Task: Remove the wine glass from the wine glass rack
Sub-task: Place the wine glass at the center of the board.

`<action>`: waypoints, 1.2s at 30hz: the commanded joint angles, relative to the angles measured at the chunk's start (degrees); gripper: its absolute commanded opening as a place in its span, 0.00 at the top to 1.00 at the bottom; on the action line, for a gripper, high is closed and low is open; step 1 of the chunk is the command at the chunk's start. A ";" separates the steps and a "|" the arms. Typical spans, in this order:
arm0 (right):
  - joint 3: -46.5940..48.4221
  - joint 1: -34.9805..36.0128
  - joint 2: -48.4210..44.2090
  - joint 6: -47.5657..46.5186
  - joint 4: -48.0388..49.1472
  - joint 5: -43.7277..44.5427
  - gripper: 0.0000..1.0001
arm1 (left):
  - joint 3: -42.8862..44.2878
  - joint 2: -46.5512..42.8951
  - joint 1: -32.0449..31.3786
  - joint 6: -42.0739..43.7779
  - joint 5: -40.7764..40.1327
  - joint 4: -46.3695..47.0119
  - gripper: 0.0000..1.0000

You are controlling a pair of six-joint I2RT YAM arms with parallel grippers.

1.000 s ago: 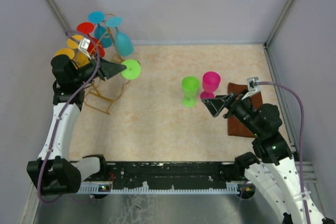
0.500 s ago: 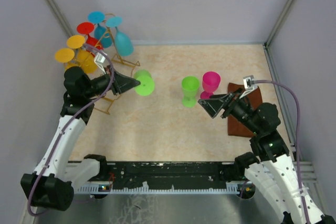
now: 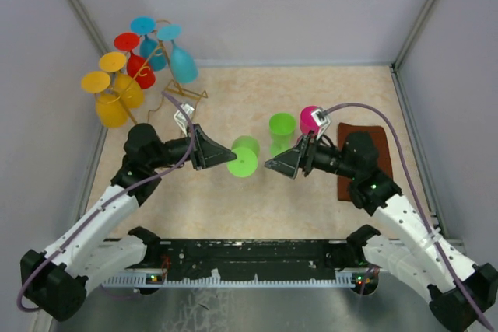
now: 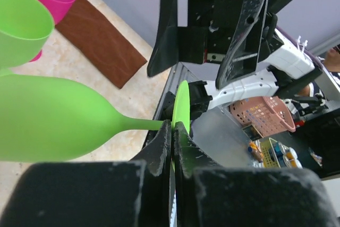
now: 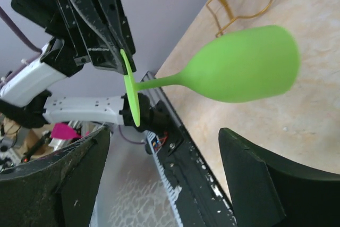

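My left gripper is shut on the flat foot of a lime-green wine glass, holding it upside down above the middle of the table. In the left wrist view its jaws pinch the foot disc, with the bowl pointing left. Just right of the glass my right gripper faces it, open. In the right wrist view the glass hangs ahead of the spread fingers, not between them. The golden wine glass rack stands at the back left, carrying several coloured glasses.
A second green glass and a pink glass stand upright right of centre. A brown cloth lies by the right arm. Grey walls close in the table on three sides.
The left arm has carried the green glass away from the rack, right and nearer, to mid-table. The right gripper has swung left to meet it.
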 commanded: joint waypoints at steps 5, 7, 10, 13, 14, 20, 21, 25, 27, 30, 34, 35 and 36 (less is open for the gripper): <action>3.75 7.01 3.86 -1.33 5.98 -0.38 0.36 | 0.41 2.14 -5.75 -2.23 -4.42 7.62 1.00; 3.56 7.28 4.13 -0.32 7.91 -1.20 0.42 | 0.33 2.65 -6.50 -2.01 -5.11 7.35 1.00; 3.21 7.61 4.35 0.21 10.11 -1.84 0.47 | 0.04 2.88 -7.51 -2.09 -5.82 7.52 1.00; 3.19 7.57 4.86 0.44 10.75 -1.77 0.57 | 0.00 2.99 -8.35 -2.09 -6.19 7.67 1.00; 3.13 7.62 5.12 0.71 11.19 -1.87 0.59 | 0.02 3.03 -8.58 -2.10 -6.20 7.67 1.00; 2.64 7.76 6.36 2.70 15.13 -2.51 0.89 | -0.47 2.97 -9.62 -2.28 -6.70 7.27 0.99; 2.47 7.75 6.22 3.08 15.88 -1.83 0.95 | -0.62 2.87 -9.73 -2.23 -6.66 7.11 0.95; 1.50 7.75 5.29 3.47 17.90 -0.57 1.00 | -1.56 2.71 -10.21 -1.74 -4.88 6.12 0.75; 1.34 7.75 5.00 3.35 18.20 -0.44 1.00 | -2.09 2.79 -10.80 -2.10 -3.94 5.74 0.73; 1.42 7.84 4.85 2.94 18.13 -0.77 1.00 | -2.92 2.67 -11.78 -3.32 -3.25 6.22 0.72; 1.60 7.85 4.72 2.40 18.13 -1.13 1.00 | -2.96 2.87 -12.53 -4.28 -3.74 7.64 0.74; 1.65 7.94 4.76 2.38 18.32 -1.29 1.00 | -2.89 3.07 -12.83 -4.24 -4.17 8.10 0.76; 1.68 7.95 4.76 2.38 18.42 -1.31 1.00 | -2.80 3.36 -13.02 -4.29 -4.32 8.37 0.77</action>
